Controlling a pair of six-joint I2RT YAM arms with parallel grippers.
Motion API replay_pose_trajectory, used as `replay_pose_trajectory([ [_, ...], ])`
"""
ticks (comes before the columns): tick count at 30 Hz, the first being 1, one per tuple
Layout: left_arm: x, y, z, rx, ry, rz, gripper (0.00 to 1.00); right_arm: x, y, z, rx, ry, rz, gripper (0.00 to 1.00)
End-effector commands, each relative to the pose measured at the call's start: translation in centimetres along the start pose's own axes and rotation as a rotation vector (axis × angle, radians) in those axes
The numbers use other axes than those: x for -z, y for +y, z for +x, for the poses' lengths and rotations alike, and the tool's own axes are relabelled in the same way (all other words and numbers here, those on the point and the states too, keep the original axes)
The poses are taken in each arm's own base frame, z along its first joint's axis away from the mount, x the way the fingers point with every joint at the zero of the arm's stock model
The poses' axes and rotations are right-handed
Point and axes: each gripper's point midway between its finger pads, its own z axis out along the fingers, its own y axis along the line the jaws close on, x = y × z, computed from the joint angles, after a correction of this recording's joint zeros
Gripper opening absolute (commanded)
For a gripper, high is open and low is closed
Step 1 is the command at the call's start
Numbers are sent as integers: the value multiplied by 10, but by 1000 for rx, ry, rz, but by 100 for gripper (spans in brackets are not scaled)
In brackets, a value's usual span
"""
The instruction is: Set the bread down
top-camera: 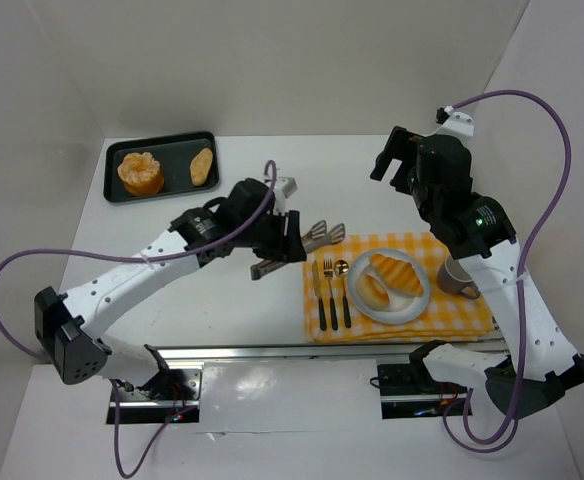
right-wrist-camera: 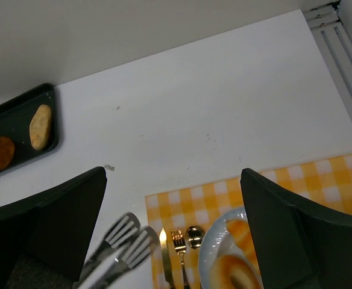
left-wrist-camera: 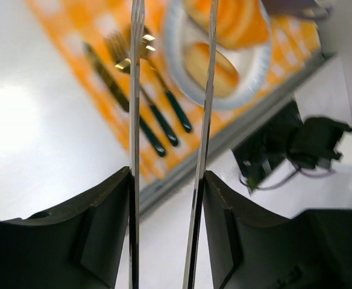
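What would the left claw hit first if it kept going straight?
Probably nothing on the checked placemat, as the tongs that the left gripper holds are moving away from it; height above it is unclear.

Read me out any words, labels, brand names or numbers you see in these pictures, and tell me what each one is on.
No readable text in any of the three views.
The black tray, checked placemat, plate, mug, cutlery and tongs show no print, label or number.
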Motion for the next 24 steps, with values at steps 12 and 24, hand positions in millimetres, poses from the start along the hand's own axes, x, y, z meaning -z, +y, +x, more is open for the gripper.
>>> replay_pose_trajectory([
  [12, -9, 159, -56, 36, -232, -480, 59, -3, 7, -1, -3, -3, -28, 99],
  [24, -74, 205, -22, 114, -112, -572, 81, -28, 3, 43, 55, 104, -1, 99],
])
